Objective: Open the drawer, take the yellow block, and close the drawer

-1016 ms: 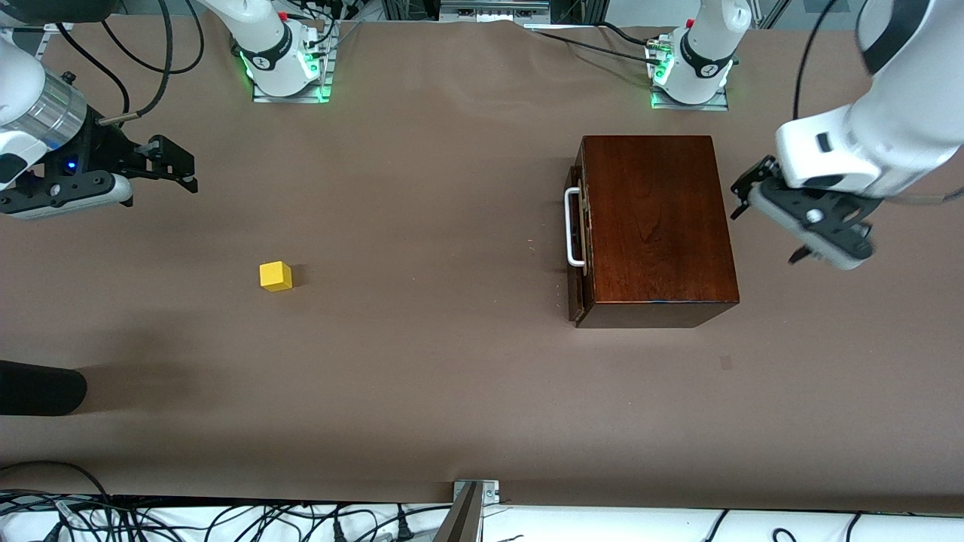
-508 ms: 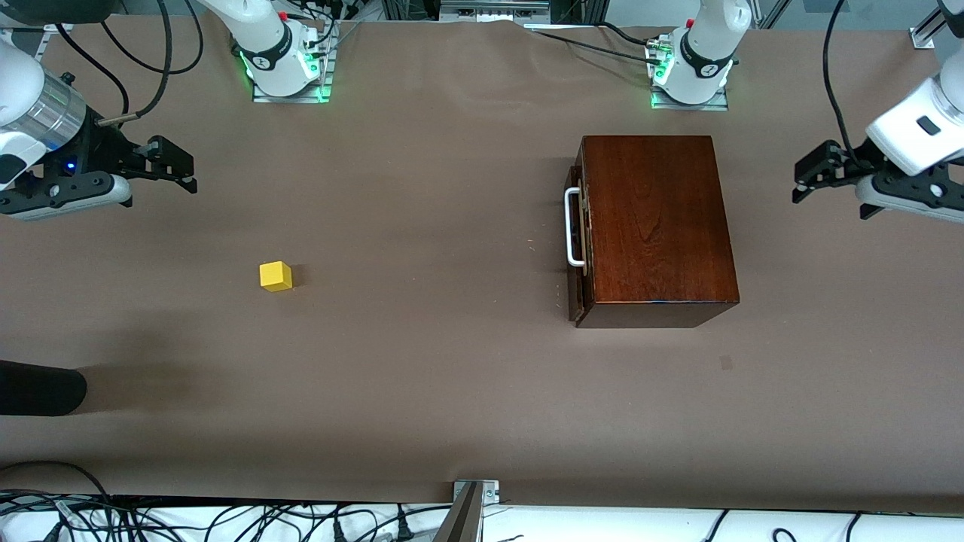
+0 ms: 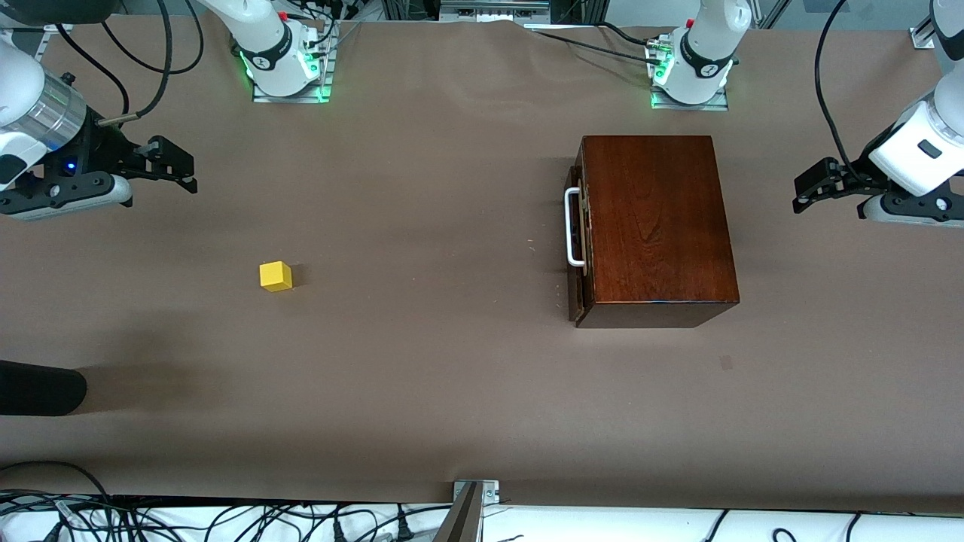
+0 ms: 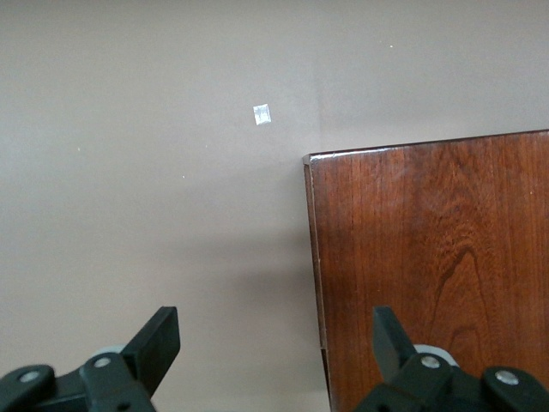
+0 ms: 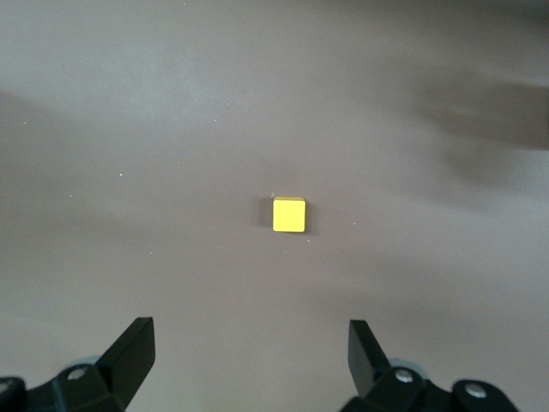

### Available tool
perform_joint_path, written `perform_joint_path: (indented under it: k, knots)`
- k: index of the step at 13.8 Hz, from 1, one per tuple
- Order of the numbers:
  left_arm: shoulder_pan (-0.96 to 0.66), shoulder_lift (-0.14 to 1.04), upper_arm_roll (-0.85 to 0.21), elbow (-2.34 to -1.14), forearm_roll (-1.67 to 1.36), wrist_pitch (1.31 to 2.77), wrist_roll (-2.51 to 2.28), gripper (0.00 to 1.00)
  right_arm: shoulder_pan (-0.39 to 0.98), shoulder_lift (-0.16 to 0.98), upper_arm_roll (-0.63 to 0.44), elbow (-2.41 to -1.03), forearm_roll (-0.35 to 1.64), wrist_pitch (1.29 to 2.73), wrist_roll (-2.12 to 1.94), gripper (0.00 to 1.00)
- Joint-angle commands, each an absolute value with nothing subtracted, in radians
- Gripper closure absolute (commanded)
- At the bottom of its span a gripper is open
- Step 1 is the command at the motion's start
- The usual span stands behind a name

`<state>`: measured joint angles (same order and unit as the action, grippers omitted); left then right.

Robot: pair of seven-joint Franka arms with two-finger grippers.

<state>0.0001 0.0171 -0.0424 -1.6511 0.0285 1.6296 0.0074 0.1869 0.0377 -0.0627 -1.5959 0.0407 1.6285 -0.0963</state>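
The dark reddish-brown wooden box (image 3: 655,226) stands toward the left arm's end of the table. Its drawer (image 3: 578,248) is shut, the white bar handle (image 3: 572,227) facing the right arm's end. The box top also shows in the left wrist view (image 4: 437,257). The yellow block (image 3: 276,275) lies on the bare table toward the right arm's end, and shows in the right wrist view (image 5: 289,215). My left gripper (image 3: 809,186) is open and empty, up beside the box at the table's end. My right gripper (image 3: 175,165) is open and empty, up over the table's other end.
The brown table cover (image 3: 437,361) lies flat. A black rounded object (image 3: 38,388) juts in at the right arm's end, nearer the camera than the block. A small white scrap (image 4: 262,114) lies on the table by the box. The arm bases (image 3: 286,60) stand along the table's edge.
My left gripper has swung away from the box toward the left arm's end of the table and twisted round, still pointing down. The right arm, block and box have not moved.
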Motion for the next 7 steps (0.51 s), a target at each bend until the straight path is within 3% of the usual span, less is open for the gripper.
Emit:
perform_joint_path:
  k: [1,7]
  knots:
    - [0.002,-0.006,-0.043,-1.674,-0.003,1.626,-0.034,0.0,0.184,0.038,-0.06,-1.588,0.032,1.617,-0.098,0.0]
    - [0.003,-0.005,-0.04,-1.672,-0.023,1.611,-0.04,0.0,0.184,0.038,-0.06,-1.588,0.034,1.617,-0.098,0.0]
